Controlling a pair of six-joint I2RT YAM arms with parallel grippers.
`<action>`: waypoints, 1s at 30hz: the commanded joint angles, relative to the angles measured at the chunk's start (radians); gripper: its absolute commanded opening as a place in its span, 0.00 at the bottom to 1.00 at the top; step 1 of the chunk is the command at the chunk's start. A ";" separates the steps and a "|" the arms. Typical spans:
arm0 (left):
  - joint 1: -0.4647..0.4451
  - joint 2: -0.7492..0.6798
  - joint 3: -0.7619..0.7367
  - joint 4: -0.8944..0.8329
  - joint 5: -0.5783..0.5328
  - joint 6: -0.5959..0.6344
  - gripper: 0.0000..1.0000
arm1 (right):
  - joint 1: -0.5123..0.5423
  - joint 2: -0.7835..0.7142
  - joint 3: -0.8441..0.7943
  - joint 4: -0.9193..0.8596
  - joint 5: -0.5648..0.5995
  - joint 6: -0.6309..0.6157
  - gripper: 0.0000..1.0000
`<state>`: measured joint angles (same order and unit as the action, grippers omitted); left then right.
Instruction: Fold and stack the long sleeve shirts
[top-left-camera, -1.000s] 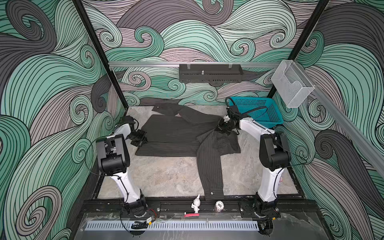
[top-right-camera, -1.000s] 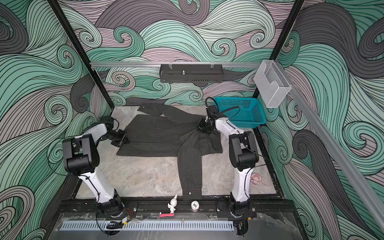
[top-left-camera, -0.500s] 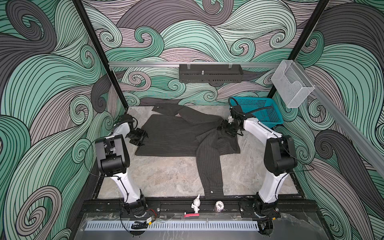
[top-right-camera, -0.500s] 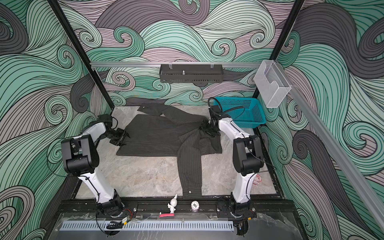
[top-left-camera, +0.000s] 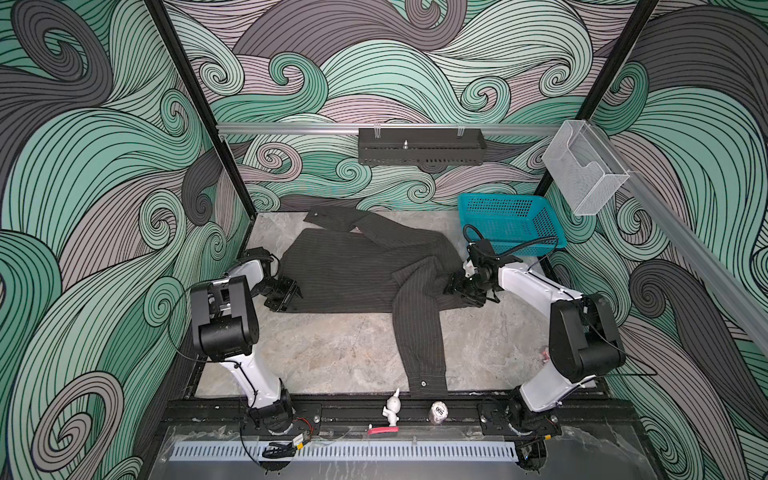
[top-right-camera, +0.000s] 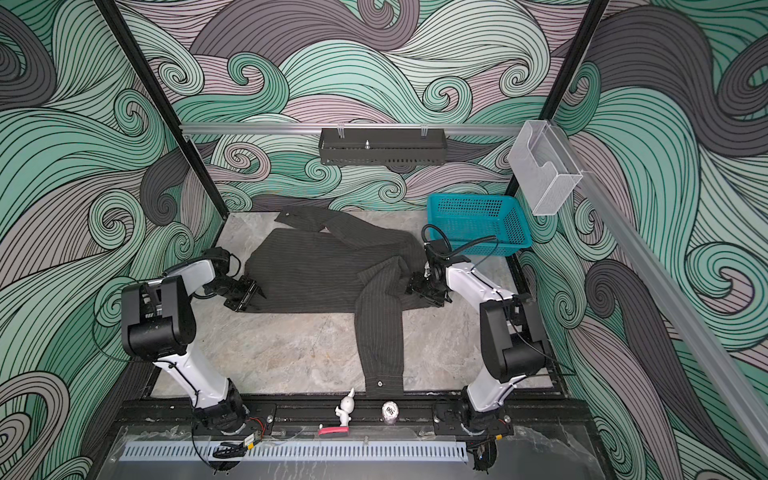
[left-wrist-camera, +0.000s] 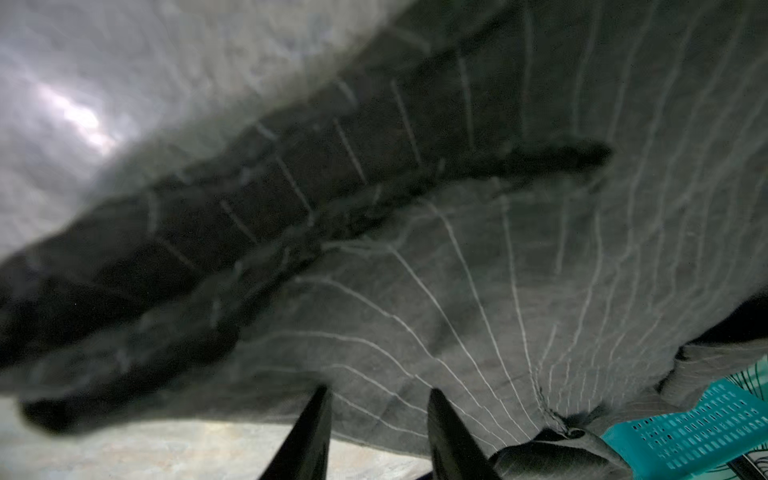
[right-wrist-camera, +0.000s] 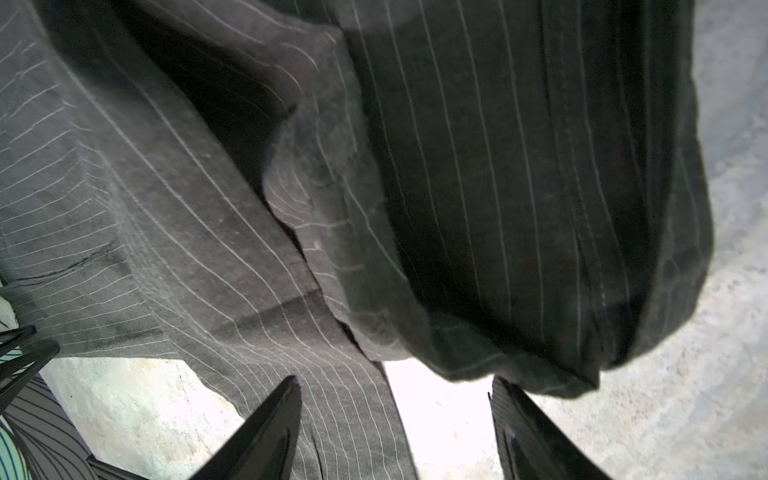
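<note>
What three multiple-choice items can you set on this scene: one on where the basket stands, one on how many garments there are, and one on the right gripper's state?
1. Where on the table does the teal basket stand?
A. Front left corner
B. Far right corner
C. In the middle

2. How many garments lie on the table?
A. Three
B. Two
C. One

3. How is the right gripper?
A. Open
B. Shut on a sleeve
C. Out of view

Key:
1 B: both top views show the basket at the far right corner.
2 C: only one dark pinstriped shirt is spread there.
3 A: the right wrist view shows its fingers apart, with bare table between them.
</note>
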<state>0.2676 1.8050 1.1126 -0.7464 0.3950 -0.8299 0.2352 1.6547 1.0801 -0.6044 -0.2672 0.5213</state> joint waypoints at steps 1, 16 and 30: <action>-0.002 0.005 0.009 0.021 0.008 0.000 0.39 | -0.006 0.006 0.023 0.038 0.023 -0.042 0.73; -0.001 0.049 0.040 -0.001 -0.025 0.001 0.34 | -0.005 0.008 0.078 0.007 0.082 -0.066 0.77; 0.019 0.119 0.090 -0.033 -0.068 -0.007 0.29 | -0.033 -0.006 -0.010 -0.050 0.042 -0.031 0.00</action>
<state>0.2741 1.8900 1.1820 -0.7536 0.3782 -0.8326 0.2214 1.6726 1.1015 -0.6060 -0.2352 0.4755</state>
